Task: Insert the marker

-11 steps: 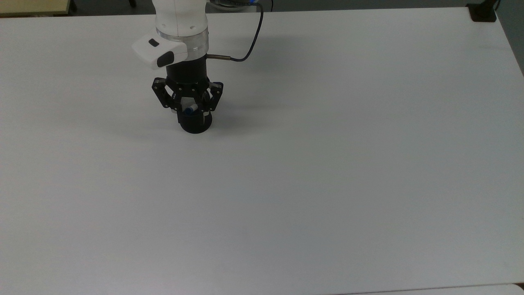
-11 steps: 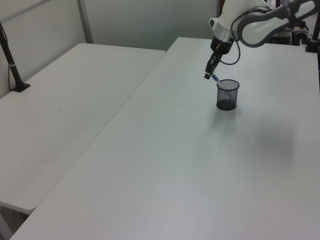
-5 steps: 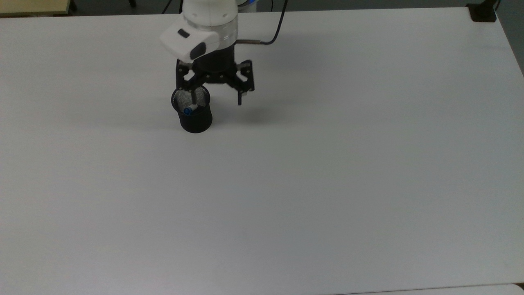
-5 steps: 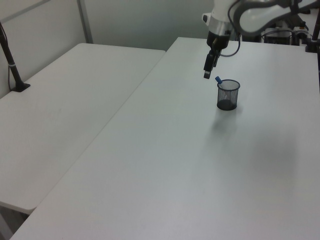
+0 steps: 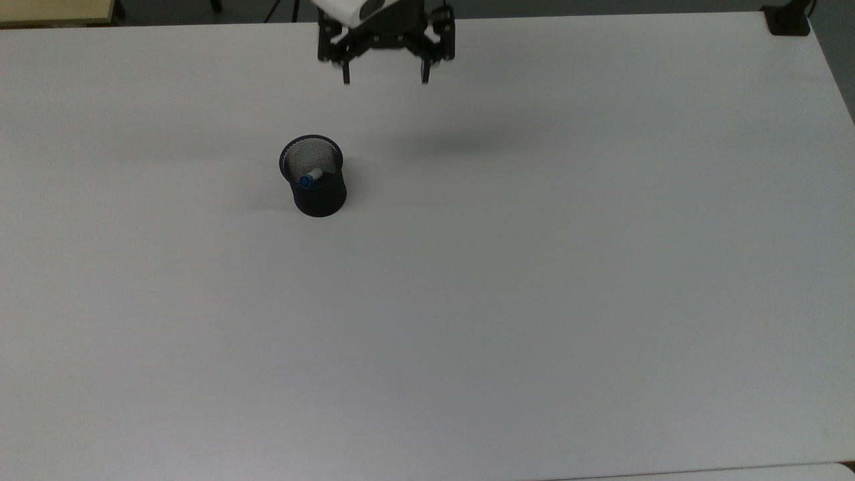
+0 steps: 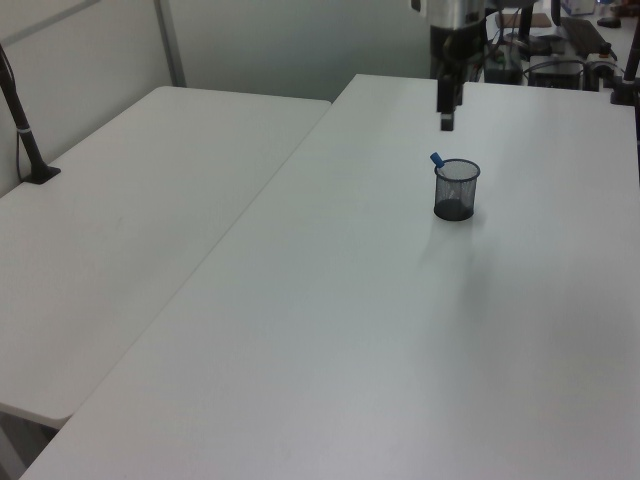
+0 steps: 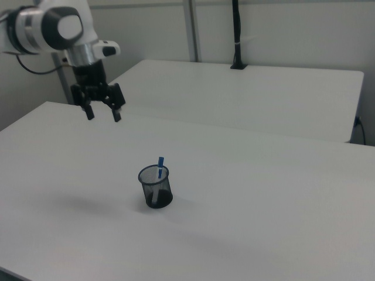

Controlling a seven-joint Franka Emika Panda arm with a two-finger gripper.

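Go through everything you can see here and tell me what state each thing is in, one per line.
marker: standing inside the mesh cup, leaning against its rim, blue end sticking up above it, not held.
mesh cup: upright on the table, holding the marker.
end effector: open, empty, raised above the table and off to the side of the cup.
table: white, carrying the cup.
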